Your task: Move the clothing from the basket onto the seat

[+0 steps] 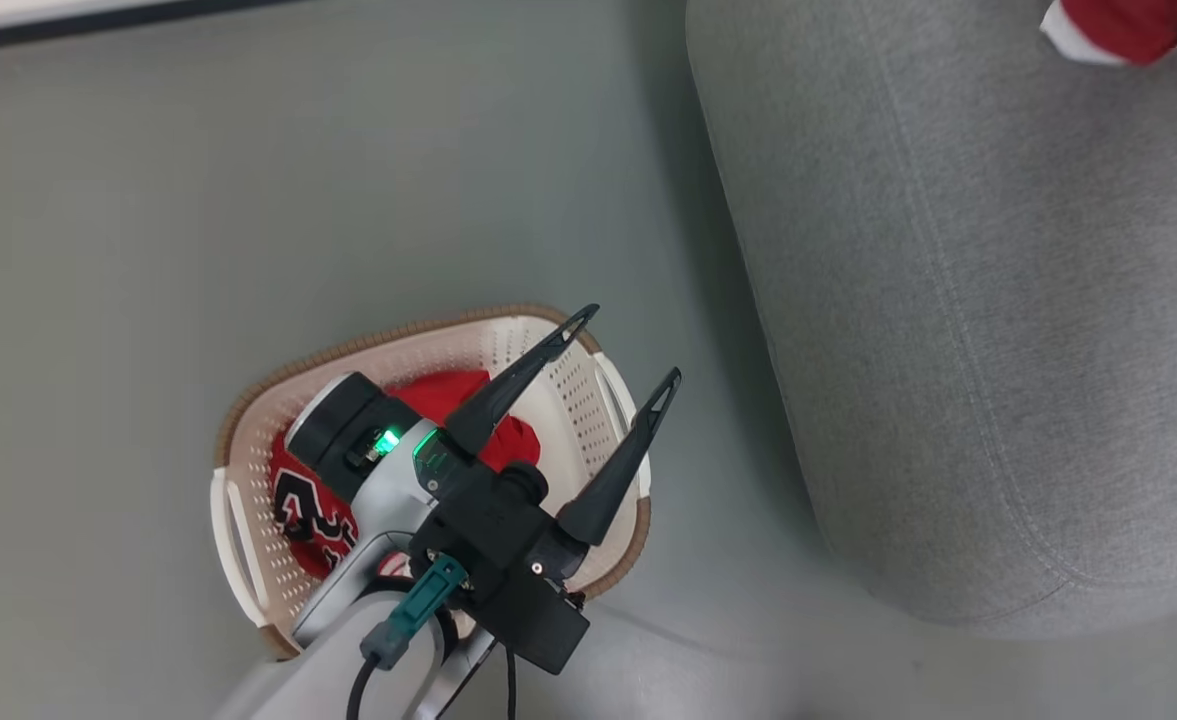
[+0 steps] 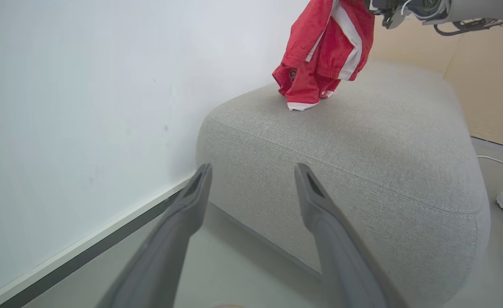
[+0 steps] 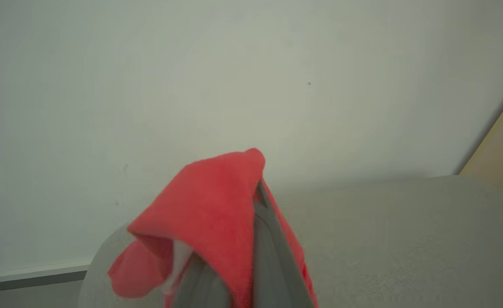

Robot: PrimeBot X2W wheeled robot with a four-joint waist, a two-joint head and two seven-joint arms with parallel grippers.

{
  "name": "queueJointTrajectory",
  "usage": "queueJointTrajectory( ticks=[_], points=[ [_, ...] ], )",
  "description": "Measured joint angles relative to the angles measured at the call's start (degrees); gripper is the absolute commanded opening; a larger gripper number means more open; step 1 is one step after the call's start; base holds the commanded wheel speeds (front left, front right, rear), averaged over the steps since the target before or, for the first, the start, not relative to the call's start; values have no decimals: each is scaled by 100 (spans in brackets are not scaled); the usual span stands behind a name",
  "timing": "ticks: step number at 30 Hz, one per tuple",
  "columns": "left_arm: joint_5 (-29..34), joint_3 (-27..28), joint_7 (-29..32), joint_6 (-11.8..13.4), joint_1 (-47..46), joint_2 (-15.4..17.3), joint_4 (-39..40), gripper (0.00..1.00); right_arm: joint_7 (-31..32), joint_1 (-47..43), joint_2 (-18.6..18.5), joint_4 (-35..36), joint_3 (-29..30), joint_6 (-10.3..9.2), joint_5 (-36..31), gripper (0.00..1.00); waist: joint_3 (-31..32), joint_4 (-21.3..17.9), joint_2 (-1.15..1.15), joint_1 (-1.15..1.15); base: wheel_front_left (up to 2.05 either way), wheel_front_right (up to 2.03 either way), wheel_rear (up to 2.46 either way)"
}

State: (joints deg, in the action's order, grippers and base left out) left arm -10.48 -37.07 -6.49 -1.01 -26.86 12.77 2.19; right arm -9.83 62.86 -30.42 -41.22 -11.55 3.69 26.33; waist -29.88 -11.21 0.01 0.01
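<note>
Risk — red garment [image 3: 208, 205], clenched in and draped over right gripper [image 3: 257, 194] above seat [image 3: 405, 239], could be snagged at release | left gripper [image 1: 630, 343] was spread above basket [image 1: 578, 395].

**Soft light, one hazy view**

Light is diffuse and even, without glare. In the head view the seat [image 1: 948, 350] casts a faint shadow on the floor [image 1: 248, 200] beside it. The left wrist view is sharp on the seat — softer at its bottom edge. In the right wrist view the red garment [image 3: 208, 214], near the lens, is blurred.
</note>
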Motion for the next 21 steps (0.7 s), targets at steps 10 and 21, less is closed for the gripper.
queueJointTrajectory(
  ticks=[10, 21],
  points=[
    [105, 45, 144, -2, -96, 248, 100, 100, -233, -8, 510, -881, -133, -64, 54, 0, -594, -182, 0, -1, 0, 0, 0],
    [116, 78, 193, 1, -95, 303, 69, 100, -392, -32, 816, -1436, -330, 65, -20, 100, -624, -342, 0, -1, 0, 0, 0]
  ],
)
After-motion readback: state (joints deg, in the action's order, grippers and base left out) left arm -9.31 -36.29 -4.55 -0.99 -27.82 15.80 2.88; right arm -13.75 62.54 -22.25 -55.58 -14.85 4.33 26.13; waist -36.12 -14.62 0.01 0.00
